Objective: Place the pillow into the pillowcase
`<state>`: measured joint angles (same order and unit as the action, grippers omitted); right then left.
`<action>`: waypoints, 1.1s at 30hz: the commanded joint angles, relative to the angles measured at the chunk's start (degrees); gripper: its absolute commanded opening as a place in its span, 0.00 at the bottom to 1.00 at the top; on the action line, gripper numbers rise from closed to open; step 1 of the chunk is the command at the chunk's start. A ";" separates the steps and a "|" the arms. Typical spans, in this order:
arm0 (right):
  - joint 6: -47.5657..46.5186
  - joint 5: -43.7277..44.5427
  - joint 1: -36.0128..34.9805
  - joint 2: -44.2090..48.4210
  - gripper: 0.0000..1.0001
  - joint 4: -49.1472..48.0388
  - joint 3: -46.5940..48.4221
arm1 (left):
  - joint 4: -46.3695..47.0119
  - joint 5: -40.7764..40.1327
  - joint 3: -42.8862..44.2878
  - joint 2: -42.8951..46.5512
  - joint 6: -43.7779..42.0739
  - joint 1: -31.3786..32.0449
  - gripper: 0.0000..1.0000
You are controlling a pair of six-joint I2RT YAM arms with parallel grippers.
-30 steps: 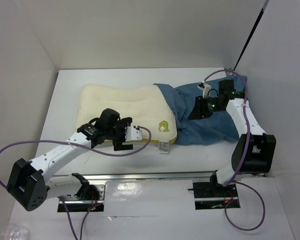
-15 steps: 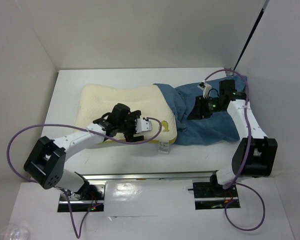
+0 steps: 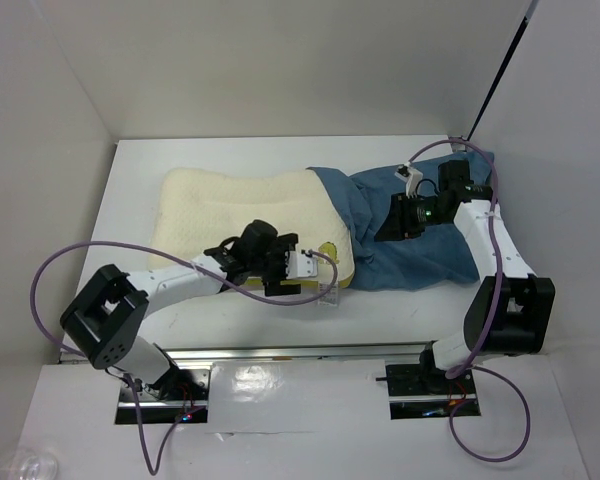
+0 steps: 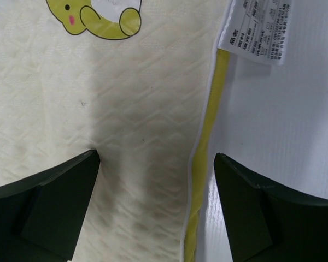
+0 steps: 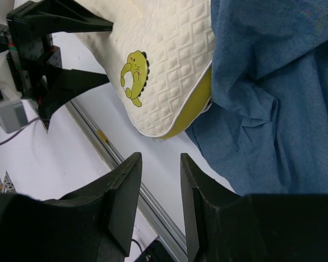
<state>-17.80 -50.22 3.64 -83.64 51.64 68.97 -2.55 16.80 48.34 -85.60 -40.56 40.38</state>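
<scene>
Cream pillow (image 3: 230,200) edge straddled by wide-open left hand (image 4: 156,158), long axis pointing to pillowcase (image 3: 420,255) over pillow's right end.

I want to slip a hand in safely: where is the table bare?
Bare table: the far strip behind the pillow, the strip left of it, the near strip before the pillowcase. Crowded: the pillow's near edge under the left arm, the right side under the right arm.

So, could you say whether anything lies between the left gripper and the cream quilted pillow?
Nothing visible does: the open left gripper hangs over the yellow-piped edge of the cream quilted pillow, one jaw each side.
</scene>
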 commanded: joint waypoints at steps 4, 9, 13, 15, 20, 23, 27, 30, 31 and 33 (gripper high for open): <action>-1.18 -1.11 -0.21 1.90 0.42 0.83 0.38 | 11.06 -6.33 -2.46 -5.36 1.27 1.72 1.00; -1.18 -1.11 -0.21 1.37 0.42 1.36 0.38 | 13.02 -10.20 -1.85 -9.57 0.22 1.72 0.77; -1.70 -1.11 -0.21 0.84 0.42 1.36 0.90 | 7.66 -10.73 1.84 -13.09 0.74 1.72 0.11; -1.71 -1.63 -0.21 0.84 0.42 1.36 0.90 | 5.81 -10.21 2.99 -13.80 0.74 1.72 0.00; -3.55 -2.17 -1.44 1.45 0.42 1.89 1.43 | -3.41 -3.45 10.61 -13.27 4.07 -3.02 0.00; -4.08 -2.17 -3.98 2.86 0.42 1.37 0.29 | -12.37 4.01 18.51 -14.67 6.89 -7.92 0.00; -2.33 0.11 -6.62 3.91 0.40 -1.35 -1.02 | -22.66 12.97 28.36 -17.93 9.00 -12.94 0.00; 0.48 0.12 -7.15 3.40 0.40 -2.76 -1.03 | -27.50 15.45 33.82 -19.34 10.40 -15.67 0.00; 1.36 0.12 -7.15 3.39 0.39 -3.29 -1.03 | -28.38 16.59 34.88 -19.95 10.41 -15.68 0.00; 2.86 -0.49 -7.15 2.69 0.37 -3.99 -1.03 | -30.75 17.65 36.91 -20.48 10.94 -17.17 0.00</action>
<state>-17.80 -50.17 -3.36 -81.87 50.92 68.16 -25.69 28.03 81.25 -105.34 -32.27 24.21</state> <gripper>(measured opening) 0.380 0.127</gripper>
